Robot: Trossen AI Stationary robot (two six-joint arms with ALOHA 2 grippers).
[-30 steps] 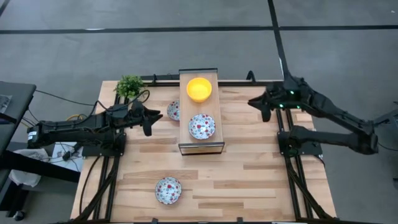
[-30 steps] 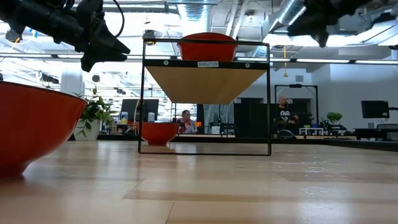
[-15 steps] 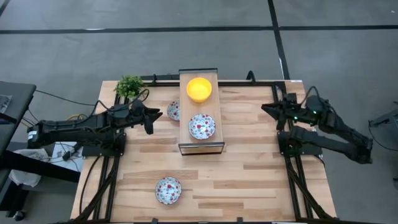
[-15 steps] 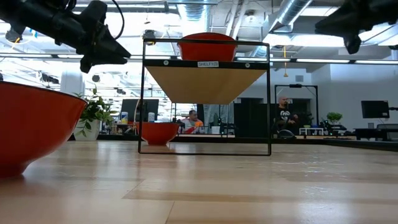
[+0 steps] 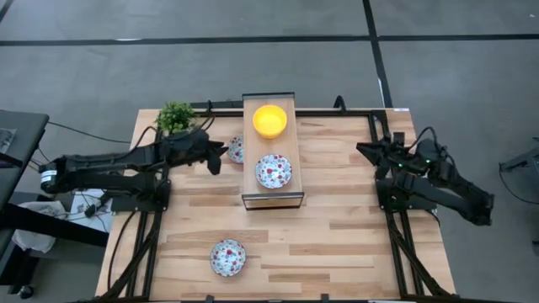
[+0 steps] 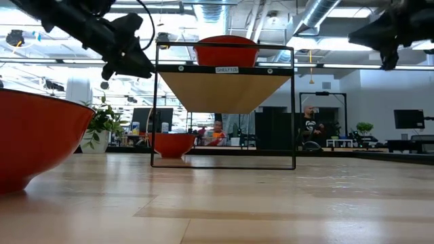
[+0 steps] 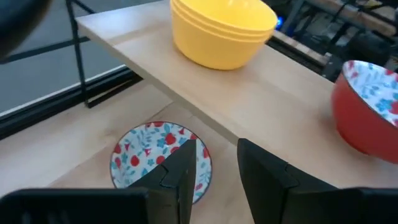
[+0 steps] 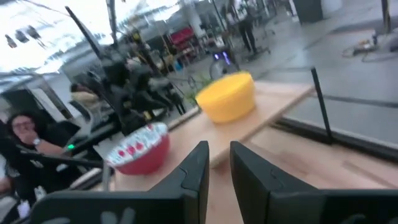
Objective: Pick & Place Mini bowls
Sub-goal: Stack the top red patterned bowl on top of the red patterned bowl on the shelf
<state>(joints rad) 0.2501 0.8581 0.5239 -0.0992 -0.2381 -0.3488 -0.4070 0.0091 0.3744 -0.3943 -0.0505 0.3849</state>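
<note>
While glossy, yellow bowls (image 5: 269,120) sit stacked.

Left gripper (image 5: 217,157) hovers parted (right gripper (image 5: 368,152) likewise).

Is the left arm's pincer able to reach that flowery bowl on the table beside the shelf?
Probably yes: the left pincer hovers part open, higher than the flowery bowl and to its left, nothing between them; the shelf stands alongside.
</note>
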